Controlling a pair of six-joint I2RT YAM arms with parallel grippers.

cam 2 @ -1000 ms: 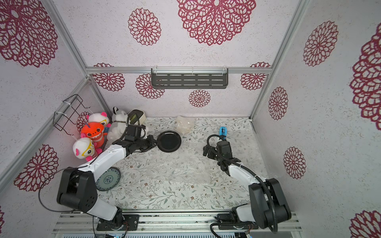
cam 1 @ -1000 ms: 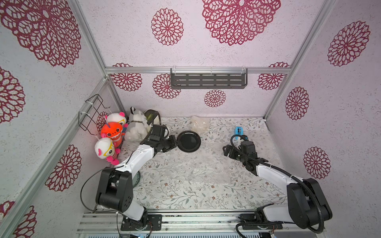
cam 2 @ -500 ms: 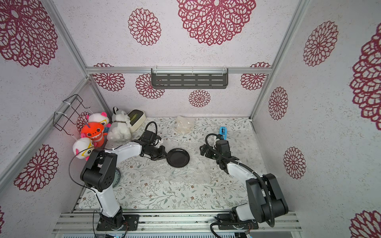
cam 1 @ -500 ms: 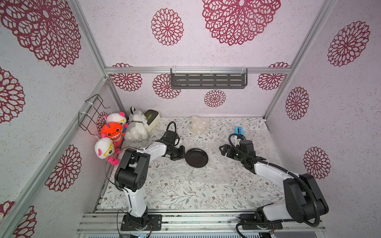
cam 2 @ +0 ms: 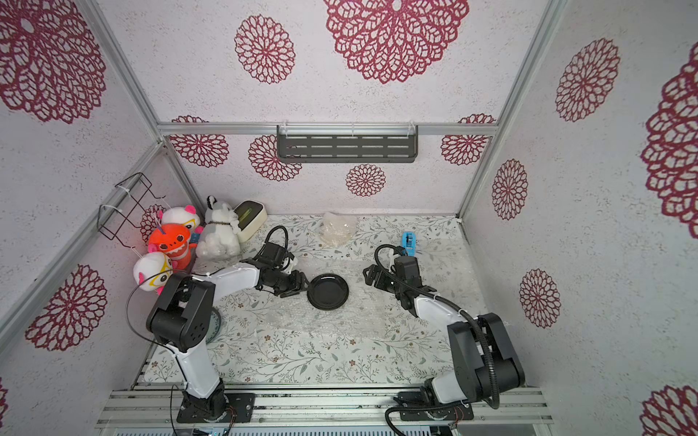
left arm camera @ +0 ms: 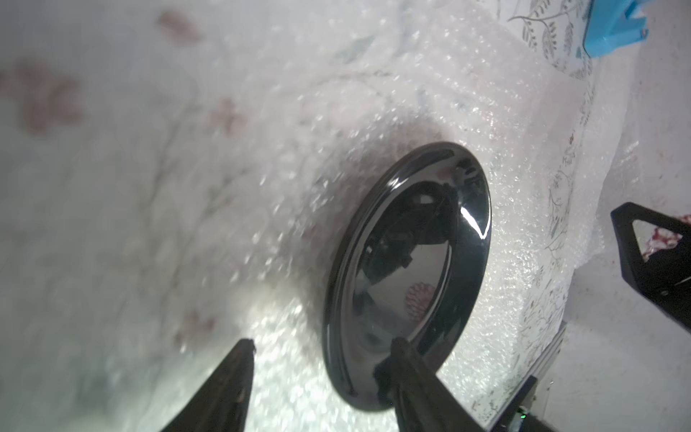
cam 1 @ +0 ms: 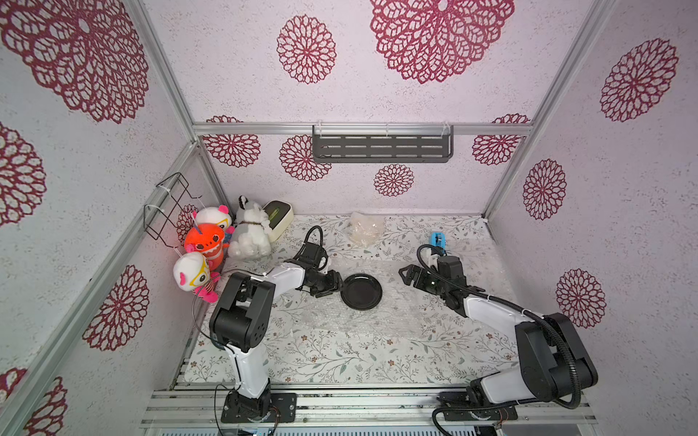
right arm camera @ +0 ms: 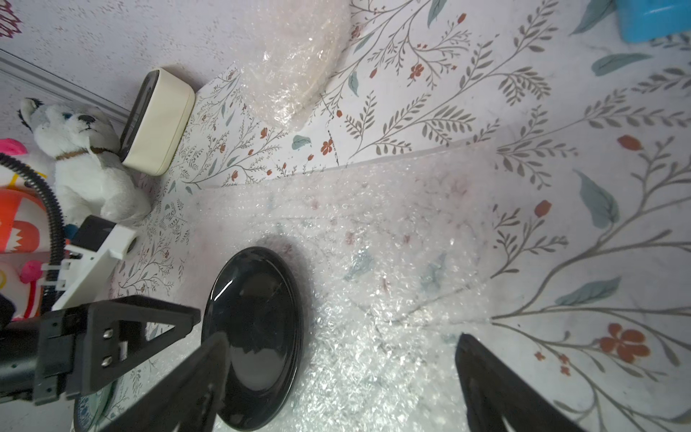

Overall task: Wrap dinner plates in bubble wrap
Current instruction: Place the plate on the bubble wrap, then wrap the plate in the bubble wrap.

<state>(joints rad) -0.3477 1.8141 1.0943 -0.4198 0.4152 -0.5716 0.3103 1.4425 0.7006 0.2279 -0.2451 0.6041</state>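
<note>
1. Lowered the glossy black plate (cam 1: 361,291) onto the flat bubble wrap sheet (cam 1: 381,321), then let go within the last second.
2. Shows the left gripper (cam 1: 334,287) with jaws parted, gripping nothing, just beside the plate; in the left wrist view, one finger (left arm camera: 405,359) overlaps the rim.
3. Shows the right gripper (cam 1: 408,277) spread wide and empty, hovering above the sheet on the plate's far side.
4. Could drag or tip the plate during withdrawal, should that finger catch the lip.
5. Could slide the light sheet along too, leaving the plate off-centre and one flap too short to fold over.
6. Might pinch only slippery film at the edge, or bump the plate while reaching in.
</note>
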